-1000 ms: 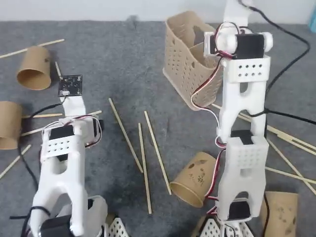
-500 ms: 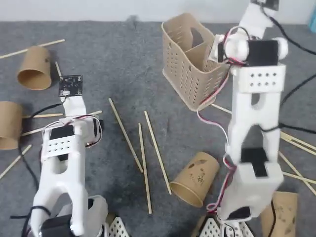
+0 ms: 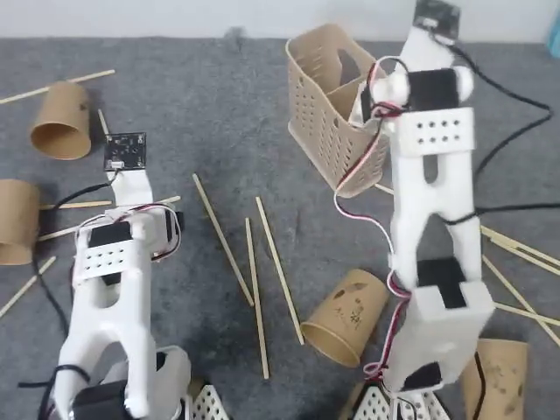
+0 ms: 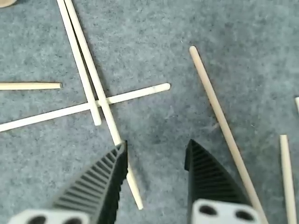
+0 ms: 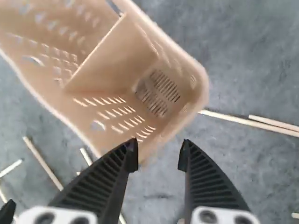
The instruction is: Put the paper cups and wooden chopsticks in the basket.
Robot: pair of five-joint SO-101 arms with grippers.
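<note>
A tan perforated basket (image 3: pixel 328 131) stands at the back centre, its divider and inner walls (image 5: pixel 117 60) facing my right wrist camera. My right gripper (image 5: pixel 159 144) hangs open just over the basket's near corner, with nothing between its fingers. Paper cups lie on their sides at the far left (image 3: pixel 61 120), the left edge (image 3: pixel 16 220), front centre (image 3: pixel 347 317) and front right (image 3: pixel 499 376). Several wooden chopsticks (image 3: pixel 255 289) lie loose on the grey carpet. My left gripper (image 4: pixel 157 149) is open low over crossed chopsticks (image 4: pixel 93 93), with a long one (image 4: pixel 219 116) beside it.
More chopsticks (image 3: pixel 516 245) lie scattered right of the right arm (image 3: pixel 429 219), and two more (image 5: pixel 252 122) lie on the carpet just past the basket. Cables trail behind that arm. The left arm (image 3: pixel 114 289) stands front left. Open carpet lies between the arms.
The right arm swung right, then came back left, still over the basket. The basket shifted slightly and still stands upright. The left arm has not moved.
</note>
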